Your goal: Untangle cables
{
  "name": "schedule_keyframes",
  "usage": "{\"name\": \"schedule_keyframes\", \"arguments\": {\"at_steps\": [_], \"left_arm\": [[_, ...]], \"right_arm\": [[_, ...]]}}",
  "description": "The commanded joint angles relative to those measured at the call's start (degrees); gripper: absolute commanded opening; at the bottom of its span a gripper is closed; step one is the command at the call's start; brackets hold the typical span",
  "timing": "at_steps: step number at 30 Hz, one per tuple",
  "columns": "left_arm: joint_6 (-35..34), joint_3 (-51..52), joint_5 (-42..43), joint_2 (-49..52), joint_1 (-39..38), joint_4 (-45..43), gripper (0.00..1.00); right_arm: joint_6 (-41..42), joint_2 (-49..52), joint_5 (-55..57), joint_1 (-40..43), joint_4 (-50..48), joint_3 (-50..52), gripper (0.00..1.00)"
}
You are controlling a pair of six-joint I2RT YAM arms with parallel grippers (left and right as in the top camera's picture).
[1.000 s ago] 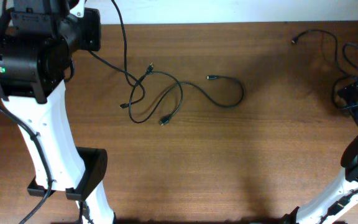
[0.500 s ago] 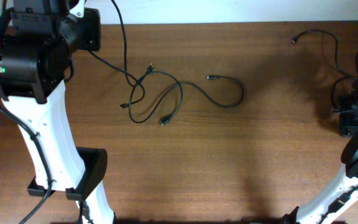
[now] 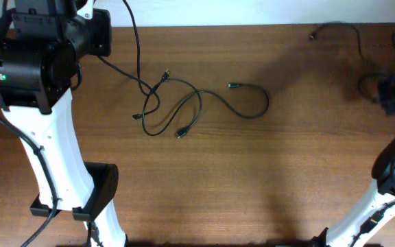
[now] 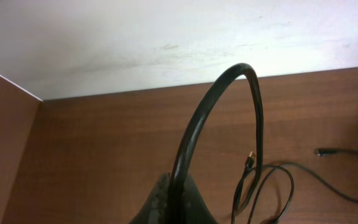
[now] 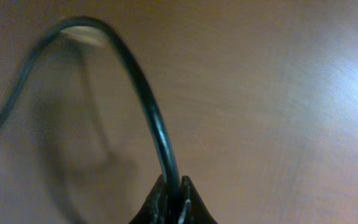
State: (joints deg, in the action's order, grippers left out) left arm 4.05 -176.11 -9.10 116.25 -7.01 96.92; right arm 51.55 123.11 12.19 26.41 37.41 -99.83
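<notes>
The left arm [image 3: 46, 158] stands at the left side of the counter [image 3: 252, 178]. Its white link leans up from a black base near the front edge to a fat black joint, and its head is tucked into the back left corner by the wall [image 4: 166, 37]. From the wrist camera, the left tool [image 4: 173, 208] looks pinched narrow on a cable [image 4: 253, 99]. The cord comes up out of the closed tips, arches high and drops away to the right. There it runs down into the tangle [image 4: 247, 180].

From overhead the tangle [image 3: 200, 103] lies left of the middle of the counter, well apart from both arm bases. It is a few loose loops crossing one another, with small plug ends sticking out at the upper and lower left. One strand curls off to the right and ends in a plug [image 3: 233, 85] pointing back toward the loops. That same plug [image 4: 321, 151] shows low on the right in the left wrist view.

The right arm [image 3: 372, 206] rises from the front right corner, and its tool [image 3: 391, 103] is up near the right edge, toward the back. That wrist view is blurred, but the right tool [image 5: 174, 199] is clearly closed on a second cable [image 5: 148, 112], which bows up and over to the left above the wood. Overhead, this second cable [image 3: 354, 29] trails along the back right of the counter. Its free plug end [image 3: 312, 34] lies near the back edge, well clear of the tangle.
</notes>
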Motion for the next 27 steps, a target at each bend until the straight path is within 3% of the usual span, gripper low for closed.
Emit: {"name": "schedule_keyframes", "arguments": {"at_steps": [1, 3, 5, 14, 20, 22, 27], "left_arm": [[0.7, 0.0, 0.6, -0.8, -0.1, -0.2, 0.00], [0.7, 0.0, 0.5, -0.8, -0.1, -0.2, 0.00], [0.7, 0.0, 0.5, -0.8, -0.1, -0.2, 0.00], [0.5, 0.0, 1.8, -0.8, -0.1, -0.2, 0.00], [0.3, 0.0, 1.7, -0.8, -0.1, -0.2, 0.00], [0.3, 0.0, 1.8, -0.8, -0.1, -0.2, 0.00], [0.3, 0.0, 1.8, -0.8, -0.1, -0.2, 0.00]], "right_arm": [[-25.4, -0.3, 1.4, -6.0, -7.5, -8.2, 0.04], [-37.4, 0.2, 11.4, -9.9, -14.3, -8.6, 0.04], [-41.0, 1.9, 13.4, -11.0, -17.3, -8.6, 0.04], [-40.3, 19.5, 7.5, -11.1, -17.5, -8.6, 0.04], [-40.4, 22.3, 7.3, -11.2, -16.1, -8.6, 0.04], [-40.4, 21.5, 7.3, -11.6, -15.6, -8.9, 0.99], [-40.4, 16.8, 7.3, -11.8, -4.9, -20.1, 0.99]]}}
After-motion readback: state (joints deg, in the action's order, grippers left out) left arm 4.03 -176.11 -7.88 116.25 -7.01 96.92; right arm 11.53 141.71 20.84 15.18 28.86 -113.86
